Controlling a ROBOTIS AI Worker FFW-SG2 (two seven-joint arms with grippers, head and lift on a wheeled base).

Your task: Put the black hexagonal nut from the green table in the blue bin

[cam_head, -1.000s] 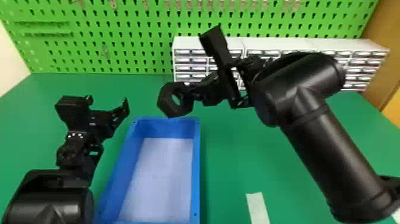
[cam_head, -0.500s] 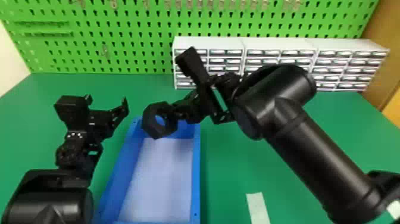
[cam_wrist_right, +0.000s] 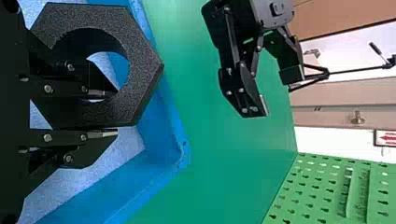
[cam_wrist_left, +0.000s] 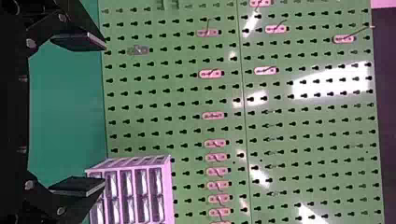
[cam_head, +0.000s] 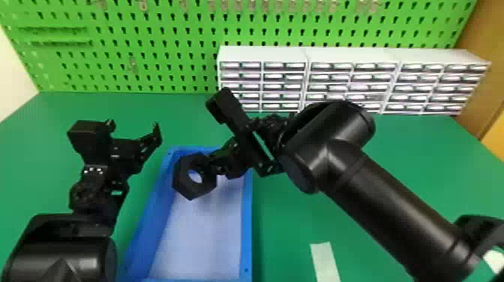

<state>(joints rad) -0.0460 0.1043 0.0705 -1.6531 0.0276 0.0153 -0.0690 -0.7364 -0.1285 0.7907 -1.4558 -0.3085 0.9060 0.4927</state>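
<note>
Black hexagonal nut (cam_head: 192,191) is hanging over the blue bin's (cam_head: 246,232) far end, leftward off the right jaws, which are pinching its wall, one finger through the hole. Left jaws are gaping empty, farther off. Nut's looking thick, matte, speckled, round-holed.

A green pegboard (cam_head: 195,41) rises along the far edge of the worktop (cam_head: 423,161), white drawer cabinets (cam_head: 348,55) lined before it, with pale wall (cam_head: 11,84) left and brown surface (cam_head: 483,33) right.
</note>
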